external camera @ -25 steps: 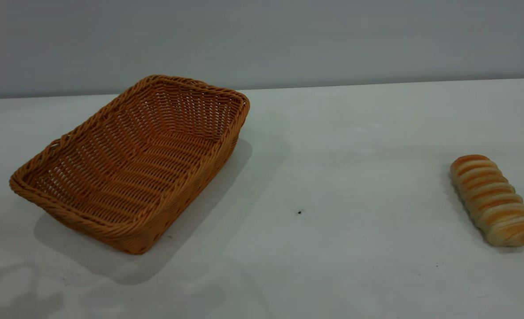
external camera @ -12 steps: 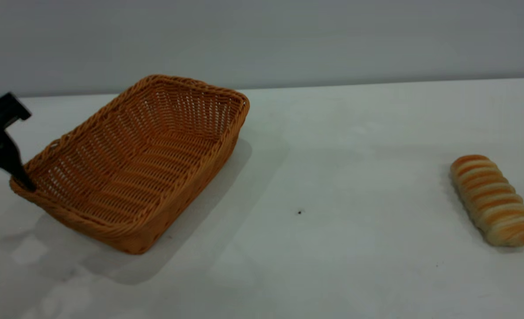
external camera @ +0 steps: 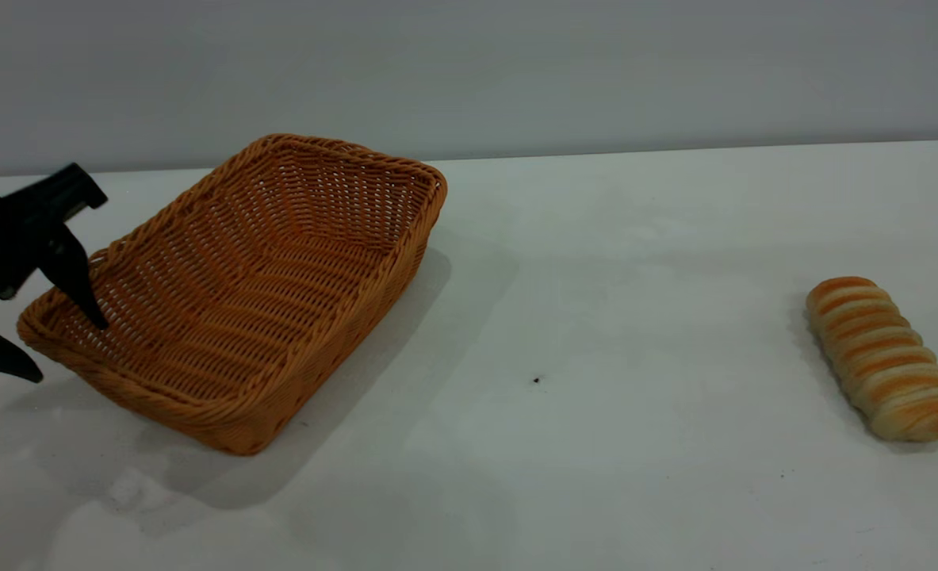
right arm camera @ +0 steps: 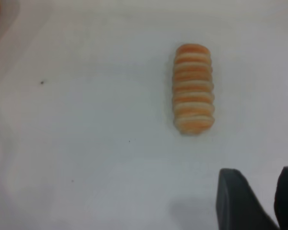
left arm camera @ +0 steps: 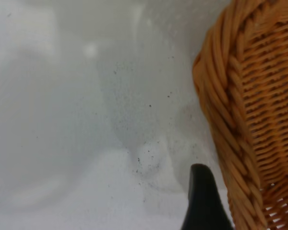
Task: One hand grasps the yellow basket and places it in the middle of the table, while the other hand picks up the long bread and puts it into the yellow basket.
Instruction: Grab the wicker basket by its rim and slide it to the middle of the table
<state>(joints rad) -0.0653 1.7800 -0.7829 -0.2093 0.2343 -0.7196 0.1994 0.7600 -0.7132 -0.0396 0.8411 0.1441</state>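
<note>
Left gripper point(external camera: 64, 345) spread wide, straddling the yellow basket point(external camera: 246, 285) at its left rim; it should seat deeper before clamping.

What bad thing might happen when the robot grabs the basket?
1. The left tool straddles the basket rim at its left corner, one finger inside, one outside. Pulled by a single corner, the big basket may swing or tip.
2. The woven rim is thick, so the grip might slip.
3. The bread lies far right; a clumsy nudge might shift it.

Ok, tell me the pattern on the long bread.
Long bread: golden-orange and cream stripes across its ridged top; clearest in the exterior view.
</note>
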